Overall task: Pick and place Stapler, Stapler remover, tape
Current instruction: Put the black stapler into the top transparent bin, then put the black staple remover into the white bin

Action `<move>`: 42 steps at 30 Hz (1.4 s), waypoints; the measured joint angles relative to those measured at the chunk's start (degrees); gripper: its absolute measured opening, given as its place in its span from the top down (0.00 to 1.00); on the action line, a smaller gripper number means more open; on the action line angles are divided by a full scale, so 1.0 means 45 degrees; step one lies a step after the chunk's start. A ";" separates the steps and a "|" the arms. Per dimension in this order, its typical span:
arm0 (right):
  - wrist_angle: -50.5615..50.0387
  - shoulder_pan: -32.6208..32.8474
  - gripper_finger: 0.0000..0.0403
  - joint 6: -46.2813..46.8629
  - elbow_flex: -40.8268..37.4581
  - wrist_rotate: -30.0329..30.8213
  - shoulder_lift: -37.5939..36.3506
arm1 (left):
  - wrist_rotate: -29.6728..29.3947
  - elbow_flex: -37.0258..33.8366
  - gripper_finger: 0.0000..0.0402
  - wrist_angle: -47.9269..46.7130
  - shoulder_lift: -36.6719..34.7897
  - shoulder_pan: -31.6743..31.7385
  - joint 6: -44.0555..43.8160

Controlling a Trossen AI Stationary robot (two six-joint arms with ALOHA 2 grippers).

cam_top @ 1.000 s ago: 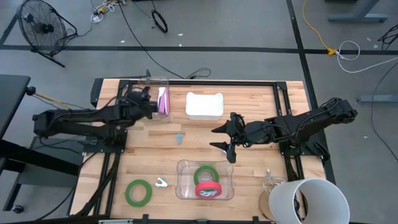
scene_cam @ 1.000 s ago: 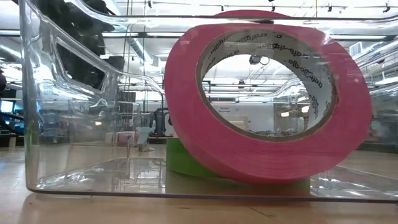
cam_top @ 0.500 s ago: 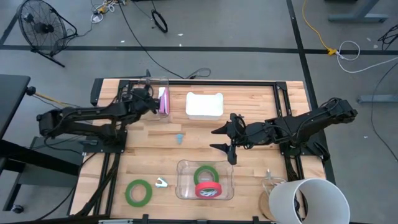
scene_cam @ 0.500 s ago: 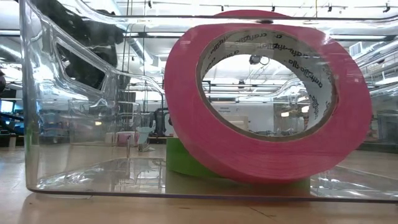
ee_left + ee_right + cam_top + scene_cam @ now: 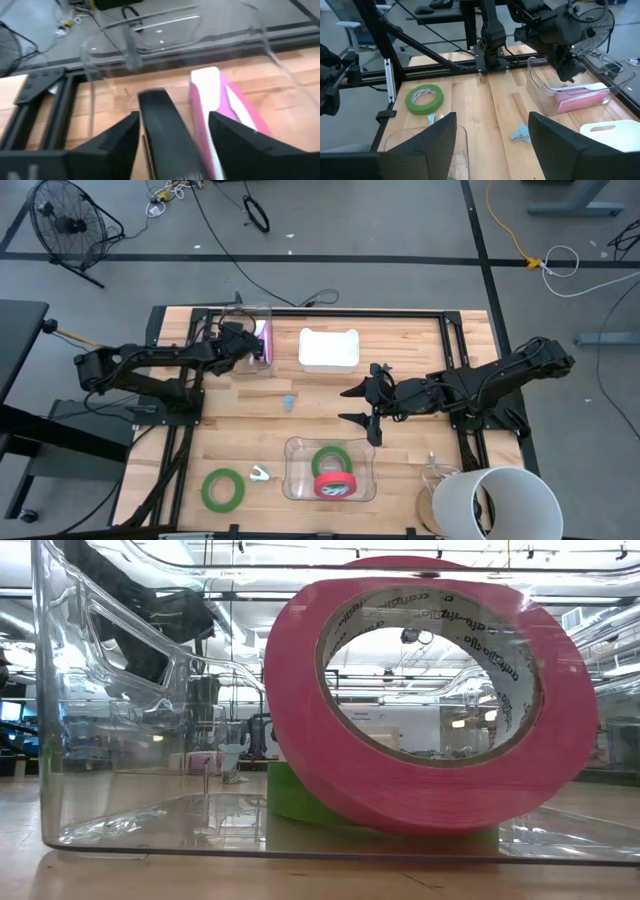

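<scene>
A clear bin (image 5: 247, 313) at the far left holds a pink-and-white stapler (image 5: 263, 341), also seen in the left wrist view (image 5: 220, 100). A black stapler (image 5: 157, 125) lies beside it. My left gripper (image 5: 247, 346) reaches into this bin, its fingers (image 5: 120, 137) apart on either side of the black stapler. My right gripper (image 5: 348, 404) hovers open and empty at mid-table. A clear box (image 5: 296, 480) at the near edge holds a green tape (image 5: 330, 459). A red tape (image 5: 430, 700) leans on that green one. Another green tape (image 5: 223, 488) lies flat on the table. My left gripper: I cannot tell whether its fingers touch the black stapler. The pink stapler shows through a gap between the black stapler and one finger (image 5: 235, 140).
A white tray (image 5: 328, 348) stands at the far middle. A small light-blue piece (image 5: 288, 401) lies mid-table, and a small white piece (image 5: 260, 473) lies beside the loose green tape. A white bucket (image 5: 495, 502) stands at the near right corner. Black rails (image 5: 470, 330) frame the table.
My left arm has reached farther toward the table's right edge, and its gripper has shifted a little toward the pink stapler in the clear bin. My right arm and the tapes have kept still.
</scene>
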 joint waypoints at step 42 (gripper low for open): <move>-0.6566 -0.3062 0.39 1.1315 -0.4650 0.4031 0.0010 | 1.0452 0.0010 0.38 0.3415 -0.5083 -0.4578 0.3711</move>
